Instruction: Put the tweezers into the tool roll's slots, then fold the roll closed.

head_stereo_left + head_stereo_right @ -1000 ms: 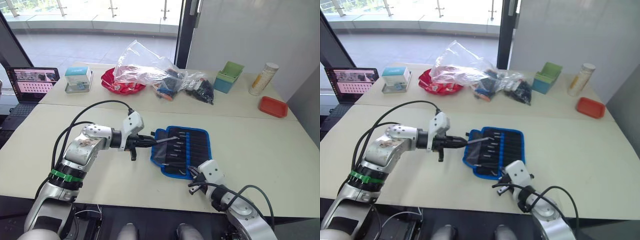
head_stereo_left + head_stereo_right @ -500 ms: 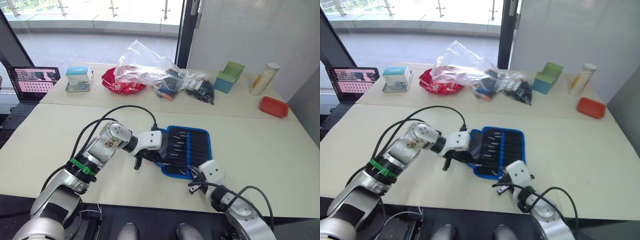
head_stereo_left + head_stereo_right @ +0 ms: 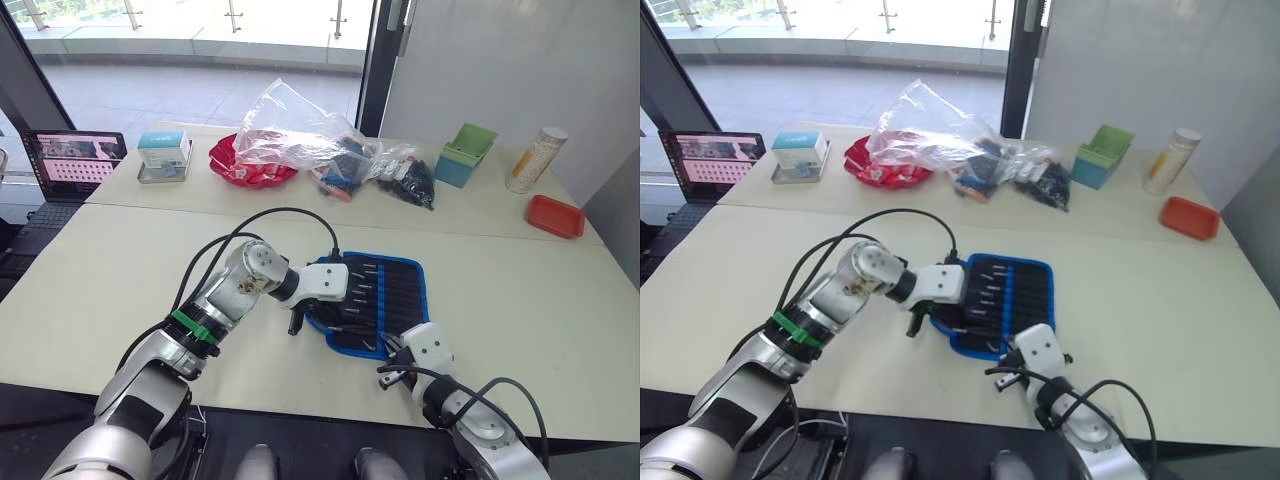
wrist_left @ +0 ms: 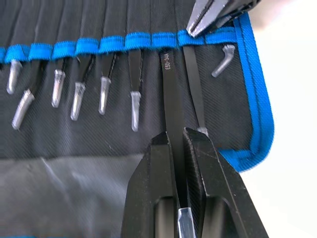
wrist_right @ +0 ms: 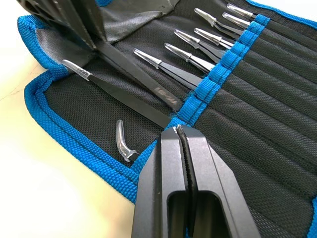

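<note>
Left end effector [image 4: 182, 148] grips tweezers [image 4: 171, 94] at the mouth of a slot [image 4: 165, 39] of the tool roll [image 3: 400, 300]. Right end effector [image 5: 179, 133] is closed, pinning the binding. Misalignment could buckle the fabric.

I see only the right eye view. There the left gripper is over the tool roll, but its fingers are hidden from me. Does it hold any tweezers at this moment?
Observer: Yes. In the left wrist view the left gripper is shut on one pair of tweezers, near its capped tip.
Operator: Is the other end inside a slot?
Observer: Not yet. It is at the edge of the blue band of the tool roll, at the mouth of a slot near the roll's end.
Operator: And the right gripper?
Observer: The right gripper is shut, with its tips at that blue band, close beside that slot.
</note>
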### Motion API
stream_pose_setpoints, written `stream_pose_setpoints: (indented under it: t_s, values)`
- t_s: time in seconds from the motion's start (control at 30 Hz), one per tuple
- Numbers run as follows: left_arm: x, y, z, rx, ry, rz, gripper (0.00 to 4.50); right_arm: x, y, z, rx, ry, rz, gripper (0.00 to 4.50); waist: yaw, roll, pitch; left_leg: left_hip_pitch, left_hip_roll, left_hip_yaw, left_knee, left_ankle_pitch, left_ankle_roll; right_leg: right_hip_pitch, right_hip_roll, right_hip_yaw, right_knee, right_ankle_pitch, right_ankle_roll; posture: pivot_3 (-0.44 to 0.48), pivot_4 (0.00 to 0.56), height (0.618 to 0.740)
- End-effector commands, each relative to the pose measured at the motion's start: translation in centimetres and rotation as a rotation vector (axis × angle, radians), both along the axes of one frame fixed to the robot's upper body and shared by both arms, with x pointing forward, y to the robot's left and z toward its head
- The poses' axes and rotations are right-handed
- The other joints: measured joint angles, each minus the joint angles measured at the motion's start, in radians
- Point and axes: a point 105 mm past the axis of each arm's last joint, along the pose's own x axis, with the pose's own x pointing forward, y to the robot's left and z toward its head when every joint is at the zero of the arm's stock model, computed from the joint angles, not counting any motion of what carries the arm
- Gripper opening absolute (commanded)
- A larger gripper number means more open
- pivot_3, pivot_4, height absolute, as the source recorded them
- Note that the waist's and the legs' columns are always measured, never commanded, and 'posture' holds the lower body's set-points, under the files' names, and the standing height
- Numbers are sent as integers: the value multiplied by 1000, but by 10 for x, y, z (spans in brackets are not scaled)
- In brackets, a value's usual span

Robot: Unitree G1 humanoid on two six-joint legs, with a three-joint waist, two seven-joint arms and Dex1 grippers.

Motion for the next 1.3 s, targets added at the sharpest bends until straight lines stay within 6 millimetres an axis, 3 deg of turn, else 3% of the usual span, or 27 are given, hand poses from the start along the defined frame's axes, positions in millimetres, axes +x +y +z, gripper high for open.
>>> stream_pose_setpoints:
  t_s: [0.03, 0.37, 0.77, 0.93, 1.1, 1.2, 1.3]
  values:
    - [-6, -11, 7, 10, -71, -70, 19, -11, -9, -32, -37, 145, -37, 0, 4, 0, 0, 0, 0, 0, 0, 0, 0, 0, 0, 0, 0, 0, 0, 0, 150, 723]
    - [-17, -31, 2, 53, -128, -137, 19, -11, -8, -31, -34, 146, -40, 0, 13, 0, 0, 0, 0, 0, 1, 0, 0, 1, 0, 0, 0, 0, 0, 0, 150, 723]
    - [-30, -70, -9, 28, -97, -227, 19, -13, -6, -30, -31, 147, -35, 0, 17, 0, 0, 0, -1, -1, 3, 0, 1, 1, 0, 0, 2, 0, 0, 0, 150, 723]
    - [-42, -98, -16, -57, -45, -269, 19, -17, -4, -29, -29, 151, -29, 0, 23, 0, -1, -1, -4, -5, 5, -1, 1, 3, -1, 0, 2, 0, 1, 0, 150, 723]
    - [-50, -96, -19, -54, -24, -299, 19, -19, -5, -29, -32, 152, -32, 0, 21, 1, -1, -2, -6, -10, 4, -1, 2, 2, 0, 0, 7, 0, 1, 0, 150, 723]
    - [-48, -93, -25, -45, -26, -292, 19, -19, -5, -29, -32, 152, -32, 0, 20, 1, -1, -3, -8, -12, 4, -1, 2, 3, -1, 0, 7, 0, 1, 0, 150, 723]
    - [-40, -88, -18, -60, -32, -257, 19, -18, -7, -29, -33, 150, -35, 0, 19, 1, -1, -3, -8, -13, 4, -1, 2, 3, -1, -1, 7, 0, 1, 0, 150, 723]
